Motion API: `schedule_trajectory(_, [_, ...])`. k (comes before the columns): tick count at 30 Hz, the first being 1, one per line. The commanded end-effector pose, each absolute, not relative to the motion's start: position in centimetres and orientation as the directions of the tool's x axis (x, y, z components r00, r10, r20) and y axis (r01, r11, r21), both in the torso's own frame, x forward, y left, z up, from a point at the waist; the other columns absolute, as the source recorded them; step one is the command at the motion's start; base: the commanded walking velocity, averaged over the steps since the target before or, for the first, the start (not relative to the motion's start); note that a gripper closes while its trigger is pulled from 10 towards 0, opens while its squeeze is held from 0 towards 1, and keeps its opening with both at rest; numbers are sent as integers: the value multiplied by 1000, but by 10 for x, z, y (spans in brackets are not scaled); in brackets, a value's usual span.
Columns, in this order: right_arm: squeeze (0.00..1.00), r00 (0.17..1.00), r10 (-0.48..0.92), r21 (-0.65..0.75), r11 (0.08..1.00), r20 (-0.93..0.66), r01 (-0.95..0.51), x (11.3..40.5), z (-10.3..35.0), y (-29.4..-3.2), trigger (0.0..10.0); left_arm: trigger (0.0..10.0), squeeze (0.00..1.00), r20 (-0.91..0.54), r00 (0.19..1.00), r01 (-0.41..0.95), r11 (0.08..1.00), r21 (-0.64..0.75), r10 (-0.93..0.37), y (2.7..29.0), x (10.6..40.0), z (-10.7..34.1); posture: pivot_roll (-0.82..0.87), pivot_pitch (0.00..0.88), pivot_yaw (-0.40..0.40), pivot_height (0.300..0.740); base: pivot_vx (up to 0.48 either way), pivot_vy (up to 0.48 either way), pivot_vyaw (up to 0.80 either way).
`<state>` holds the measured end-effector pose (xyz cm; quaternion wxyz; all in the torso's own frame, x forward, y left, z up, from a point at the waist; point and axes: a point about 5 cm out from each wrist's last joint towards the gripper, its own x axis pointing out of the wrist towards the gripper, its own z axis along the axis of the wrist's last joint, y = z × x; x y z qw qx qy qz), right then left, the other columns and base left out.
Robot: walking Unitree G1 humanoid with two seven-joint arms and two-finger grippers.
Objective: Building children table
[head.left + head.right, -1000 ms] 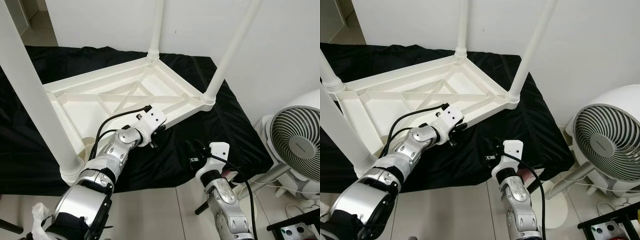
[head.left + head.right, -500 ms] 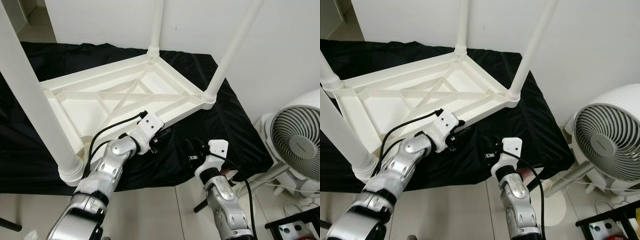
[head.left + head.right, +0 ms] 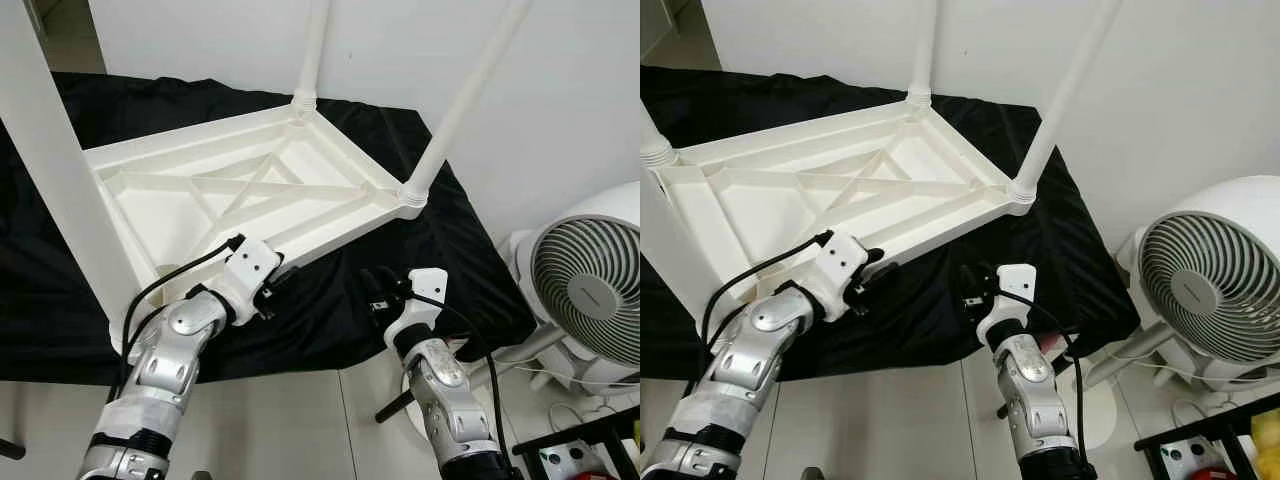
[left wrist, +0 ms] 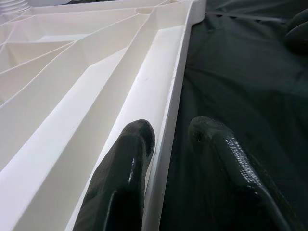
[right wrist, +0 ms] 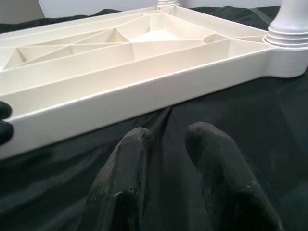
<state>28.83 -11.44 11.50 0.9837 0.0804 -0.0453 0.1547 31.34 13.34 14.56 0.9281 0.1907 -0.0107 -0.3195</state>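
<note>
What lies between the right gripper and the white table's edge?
Only bare black cloth lies between the right gripper and the table's edge, as the right wrist view shows.

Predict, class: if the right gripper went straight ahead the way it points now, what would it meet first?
Probably the near side rim of the upturned white table; the right gripper hangs just above the black cloth, aimed at that rim, though depth is uncertain.
</note>
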Motion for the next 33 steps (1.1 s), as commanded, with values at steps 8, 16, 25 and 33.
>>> schedule_trajectory(8, [0, 949, 302, 148, 938, 94, -313, 290, 110, -117, 10000, 10000, 0, -169, 857, 507, 738, 446, -487, 163, 309, 145, 125, 46, -170, 740, 0, 0, 0])
schedule_trajectory(16, [0, 949, 301, 146, 939, 96, -312, 290, 110, -116, 10000, 10000, 0, -228, 846, 526, 685, 504, -482, 158, 315, 139, 109, 36, -157, 740, 0, 0, 0])
schedule_trajectory(25, [0, 952, 289, 144, 943, 99, -301, 291, 110, -118, 10000, 431, 0, -206, 839, 533, 680, 504, -504, 137, 327, 145, 103, 28, -155, 740, 0, 0, 0])
schedule_trajectory(33, [0, 950, 295, 145, 940, 104, -308, 292, 112, -115, 10000, 1765, 0, -183, 786, 586, 616, 527, -591, 97, 341, 151, 100, 36, -159, 740, 0, 0, 0])
